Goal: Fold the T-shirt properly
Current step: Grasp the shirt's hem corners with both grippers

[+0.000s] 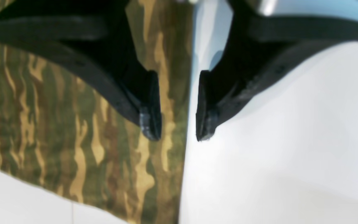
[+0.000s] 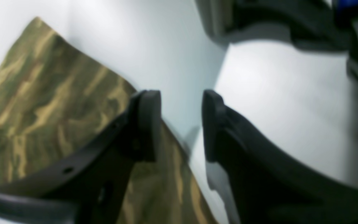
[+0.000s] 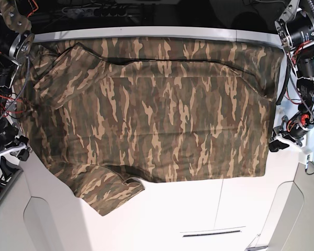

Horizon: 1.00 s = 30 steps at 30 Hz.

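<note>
Left end effector (image 1: 177, 135): jaws parted with a clear gap, nothing between them; it hangs over the straight edge of the T-shirt (image 1: 73, 124), one fingertip (image 1: 151, 124) above the camouflage cloth, the other above bare white bench (image 1: 275, 155). Whether the tips touch the surface cannot be told from the wrist view. Right end effector (image 2: 180, 124): also released, jaws apart and empty; one finger (image 2: 146, 124) sits over the cloth edge of the T-shirt (image 2: 42, 102), the other over the white bench (image 2: 275, 109). Contact again unclear; picture soft. In the base view the left end effector (image 3: 279, 145) shows as a dark shape at the bench's right edge, just beside the shirt's side edge; the right end effector (image 3: 21, 151) is at the bench's left edge, partly hidden among cables. The T-shirt (image 3: 162, 120) lies spread flat across the bench (image 3: 199, 209), reaching its far edge and both side edges, covering the far half; one sleeve points toward the near-left, the other lies at the far-left corner. The near part of the bench is bare white.
</note>
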### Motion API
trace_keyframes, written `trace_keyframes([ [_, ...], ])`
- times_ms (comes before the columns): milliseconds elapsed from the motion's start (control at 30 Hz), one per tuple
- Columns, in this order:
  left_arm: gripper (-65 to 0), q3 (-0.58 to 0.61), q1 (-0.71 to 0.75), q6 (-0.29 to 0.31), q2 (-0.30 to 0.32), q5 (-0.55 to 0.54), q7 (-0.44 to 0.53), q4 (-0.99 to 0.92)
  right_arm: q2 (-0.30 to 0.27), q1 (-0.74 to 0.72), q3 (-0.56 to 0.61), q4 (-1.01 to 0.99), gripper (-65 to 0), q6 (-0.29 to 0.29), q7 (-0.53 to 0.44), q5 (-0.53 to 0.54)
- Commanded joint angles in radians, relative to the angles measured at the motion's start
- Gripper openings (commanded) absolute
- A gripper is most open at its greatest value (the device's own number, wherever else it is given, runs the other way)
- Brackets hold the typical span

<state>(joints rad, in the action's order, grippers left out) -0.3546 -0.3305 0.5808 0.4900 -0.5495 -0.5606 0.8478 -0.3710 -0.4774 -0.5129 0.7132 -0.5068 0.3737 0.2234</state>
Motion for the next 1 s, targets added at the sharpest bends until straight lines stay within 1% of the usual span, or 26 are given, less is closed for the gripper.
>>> trace_keyframes([
  [0, -42.8, -0.005, -0.038, 0.006, 0.023, -0.008, 0.032, -0.007, -0.02, -0.029, -0.003, 0.003, -42.7, -0.005, -0.023, 0.0],
  [100, -42.8, -0.005, -0.064, 0.006, 0.022, -0.007, 0.034, -0.059, -0.019, -0.029, -0.003, -0.04, -42.2, -0.006, -0.041, -0.006],
  [167, -42.1, -0.005, -0.066, 0.006, 0.019, -0.006, 0.034, -0.071, -0.016, -0.029, -0.002, -0.068, -35.8, -0.006, -0.054, -0.002],
  [233, -39.6, -0.005, -0.065, 0.006, 0.014, -0.006, 0.032, -0.078, -0.011, -0.029, 0.004, -0.085, -28.3, -0.005, -0.061, 0.0],
  [267, -38.3, -0.005, -0.065, 0.006, 0.01, -0.006, 0.032, -0.079, -0.007, -0.029, 0.01, -0.089, -27.0, -0.005, -0.064, 0.006],
  [333, -36.9, -0.004, -0.066, 0.006, 0.002, -0.006, 0.03, -0.079, 0.002, -0.029, 0.026, -0.092, -27.0, -0.005, -0.068, 0.01],
  [467, -36.8, 0.01, -0.066, 0.006, -0.019, -0.007, 0.031, -0.079, 0.013, -0.029, 0.08, -0.092, -27.0, -0.006, -0.071, 0.018],
  [633, -36.8, 0.093, -0.066, 0.002, -0.04, 0.007, 0.079, -0.079, 0.026, -0.029, 0.148, -0.092, -27.0, -0.009, -0.09, 0.051],
  [767, -36.8, 0.156, -0.073, -0.067, -0.05, 0.044, 0.113, -0.079, 0.046, -0.029, 0.162, -0.092, -27.0, -0.047, -0.09, 0.053],
  [800, -36.8, 0.164, -0.076, -0.077, -0.05, 0.047, 0.117, -0.079, 0.05, -0.029, 0.162, -0.092, -27.0, -0.05, -0.09, 0.053],
  [900, -36.8, 0.166, -0.09, -0.08, -0.058, 0.047, 0.116, -0.079, 0.058, -0.029, 0.162, -0.092, -27.1, -0.067, -0.09, 0.053],
  [967, -36.9, 0.166, -0.098, -0.08, -0.06, 0.047, 0.116, -0.079, 0.061, -0.029, 0.162, -0.092, -27.2, -0.068, -0.089, 0.054],
])
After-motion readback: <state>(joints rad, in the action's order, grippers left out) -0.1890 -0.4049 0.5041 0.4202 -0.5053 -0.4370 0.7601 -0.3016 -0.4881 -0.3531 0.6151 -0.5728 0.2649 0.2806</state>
